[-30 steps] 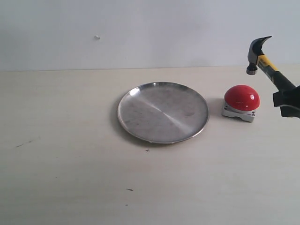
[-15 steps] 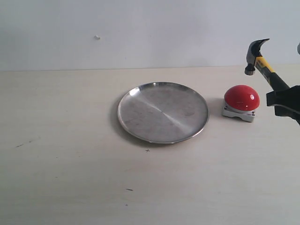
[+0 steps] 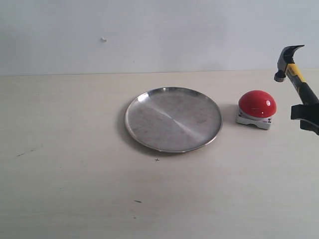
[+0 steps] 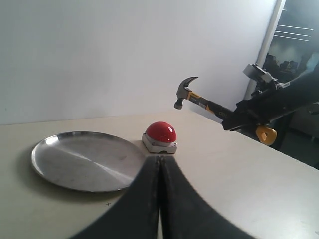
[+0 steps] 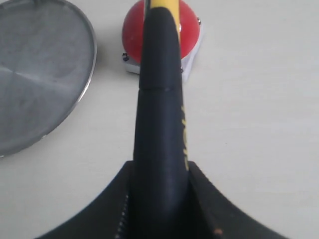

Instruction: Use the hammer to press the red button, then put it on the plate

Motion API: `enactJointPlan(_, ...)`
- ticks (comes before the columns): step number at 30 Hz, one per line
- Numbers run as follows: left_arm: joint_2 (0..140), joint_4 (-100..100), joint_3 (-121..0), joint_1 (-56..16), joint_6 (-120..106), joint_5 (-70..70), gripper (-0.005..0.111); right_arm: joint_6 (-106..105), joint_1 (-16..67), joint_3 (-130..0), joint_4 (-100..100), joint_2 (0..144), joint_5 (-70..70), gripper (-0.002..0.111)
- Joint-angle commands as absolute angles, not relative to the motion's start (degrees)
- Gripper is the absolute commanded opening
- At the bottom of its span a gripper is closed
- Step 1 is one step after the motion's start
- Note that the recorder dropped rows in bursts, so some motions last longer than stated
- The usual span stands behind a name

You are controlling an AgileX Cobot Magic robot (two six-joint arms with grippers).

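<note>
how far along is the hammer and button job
Done: the hammer is gripped in the right hand, off the table. In hand: its head hangs raised clear of the red button, not touching it. Left: the press, as far as can be seen, then laying the hammer on the plate, which is bare.

left pincer (image 4: 159,172) jaws pressed fully together, right pincer (image 3: 305,112) raised at far right, jaws clamped round hammer (image 3: 295,74) handle, head uppermost
</note>
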State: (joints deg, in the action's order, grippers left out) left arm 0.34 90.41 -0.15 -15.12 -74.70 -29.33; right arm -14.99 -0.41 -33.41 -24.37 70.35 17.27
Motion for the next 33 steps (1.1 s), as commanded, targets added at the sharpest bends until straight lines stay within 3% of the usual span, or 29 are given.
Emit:
enactJointPlan(1, 0.00, 90.63, 0.00, -15.07, -74.55, -29.71, 0.000, -21.37, -0.68, -34.09, -28.57, 70.80, 13.86, 0.000)
enactJointPlan(20, 0.00, 90.63, 0.00, -15.07, -74.67, -29.72, 0.000, -22.82, -0.68, -34.37, -28.53, 76.36, 9.04, 0.000)
enactJointPlan(33, 0.00, 90.63, 0.00, -15.07, -74.67, -29.72, 0.000, -29.56, -0.68, -37.52, -34.47, 76.80, 14.39, 0.000)
